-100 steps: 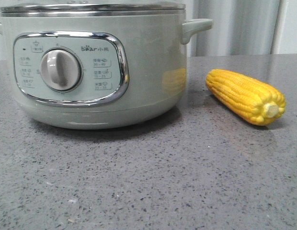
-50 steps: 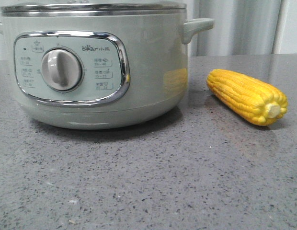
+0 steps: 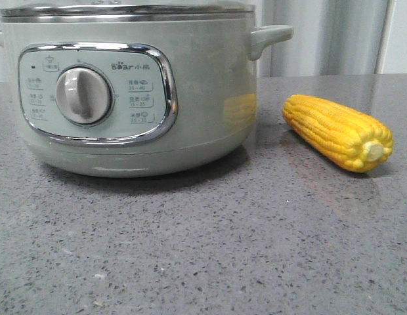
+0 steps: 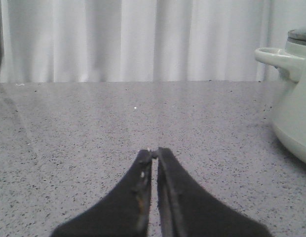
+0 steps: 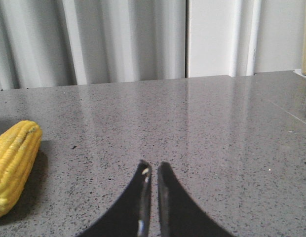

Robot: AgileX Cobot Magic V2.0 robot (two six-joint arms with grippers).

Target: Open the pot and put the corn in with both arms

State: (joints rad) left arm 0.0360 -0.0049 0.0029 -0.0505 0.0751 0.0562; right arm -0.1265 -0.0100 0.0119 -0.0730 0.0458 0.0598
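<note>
The pale green pot (image 3: 203, 98) stands on the grey speckled table (image 3: 203, 249) at the left of the front view, with its lid (image 3: 125, 9) on and its control panel facing the camera. The yellow corn (image 3: 338, 131) lies on the table just right of it, stub end toward the camera. No gripper shows in the front view. My left gripper (image 4: 154, 152) is shut and empty, low over the table, with the pot (image 4: 296, 98) off to one side. My right gripper (image 5: 152, 167) is shut and empty, with the corn (image 5: 15, 163) off to one side.
Pale curtains (image 3: 321, 36) hang behind the table's far edge. The pot's side handle (image 3: 269, 36) sticks out toward the corn. A white wall panel (image 5: 212, 37) shows beyond the table in the right wrist view.
The front view shifted very slightly between frames. The pot, the lid and the corn have not moved on the table.
</note>
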